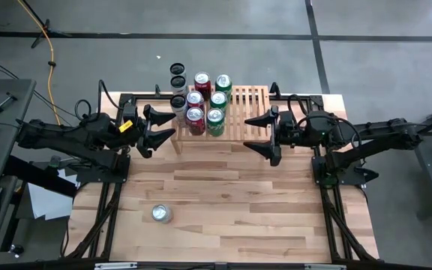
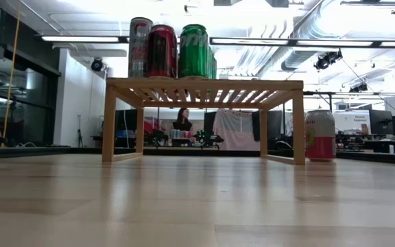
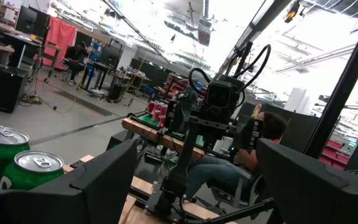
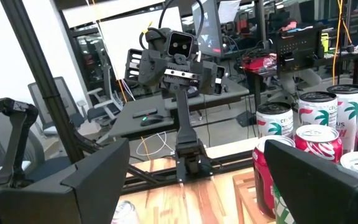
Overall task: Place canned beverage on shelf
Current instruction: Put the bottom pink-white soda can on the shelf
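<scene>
My left pincer [image 1: 158,129] and right pincer [image 1: 259,133] hover spread and empty either side of the low light-wood slatted shelf [image 1: 247,112]; the silver beverage can [image 1: 161,214] stands alone on the pale wooden desk [image 1: 238,210], well apart, probably next.

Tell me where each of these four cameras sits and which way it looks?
High: overhead, straight down on table, shelf, both arms.
Low: table height, level at shelf; no arm shows.
Left wrist: past own open left pincer toward the right arm.
Right wrist: past own open right pincer toward the left arm.
Shared: both wrist views catch green cans.
</scene>
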{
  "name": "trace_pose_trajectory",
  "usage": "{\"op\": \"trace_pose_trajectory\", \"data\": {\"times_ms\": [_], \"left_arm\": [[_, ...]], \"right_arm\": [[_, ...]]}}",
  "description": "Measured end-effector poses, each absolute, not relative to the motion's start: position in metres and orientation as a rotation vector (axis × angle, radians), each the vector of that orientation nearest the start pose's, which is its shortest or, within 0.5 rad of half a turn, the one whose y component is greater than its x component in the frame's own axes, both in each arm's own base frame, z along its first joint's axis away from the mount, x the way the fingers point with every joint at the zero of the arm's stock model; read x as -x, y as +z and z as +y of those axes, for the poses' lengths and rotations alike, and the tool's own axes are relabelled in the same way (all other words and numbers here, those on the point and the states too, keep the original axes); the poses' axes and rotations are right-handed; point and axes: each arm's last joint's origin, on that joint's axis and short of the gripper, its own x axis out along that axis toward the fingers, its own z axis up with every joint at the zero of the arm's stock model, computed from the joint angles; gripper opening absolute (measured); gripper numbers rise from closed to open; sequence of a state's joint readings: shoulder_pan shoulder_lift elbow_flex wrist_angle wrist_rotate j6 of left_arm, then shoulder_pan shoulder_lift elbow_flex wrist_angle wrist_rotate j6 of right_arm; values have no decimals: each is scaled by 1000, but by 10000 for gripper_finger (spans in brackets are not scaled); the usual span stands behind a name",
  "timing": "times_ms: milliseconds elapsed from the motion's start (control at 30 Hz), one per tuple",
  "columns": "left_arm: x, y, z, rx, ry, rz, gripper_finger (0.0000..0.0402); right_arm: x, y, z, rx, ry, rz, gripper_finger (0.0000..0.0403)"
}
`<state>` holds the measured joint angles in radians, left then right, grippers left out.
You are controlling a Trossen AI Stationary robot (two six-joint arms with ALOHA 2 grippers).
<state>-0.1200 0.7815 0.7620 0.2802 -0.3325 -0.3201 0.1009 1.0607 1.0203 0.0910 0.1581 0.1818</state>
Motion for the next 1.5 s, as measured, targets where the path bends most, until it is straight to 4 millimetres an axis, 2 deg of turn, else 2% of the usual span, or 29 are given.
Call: {"op": "trace_pose_trajectory", "data": {"times_ms": [1267, 1500], "left_arm": [[-170, 369, -11, 375, 169, -287, 319], [-171, 369, -11, 375, 169, -286, 319]], "right_arm": [[-234, 388, 19, -188, -52, -53, 358], [-240, 382, 20, -185, -55, -22, 358]]}}
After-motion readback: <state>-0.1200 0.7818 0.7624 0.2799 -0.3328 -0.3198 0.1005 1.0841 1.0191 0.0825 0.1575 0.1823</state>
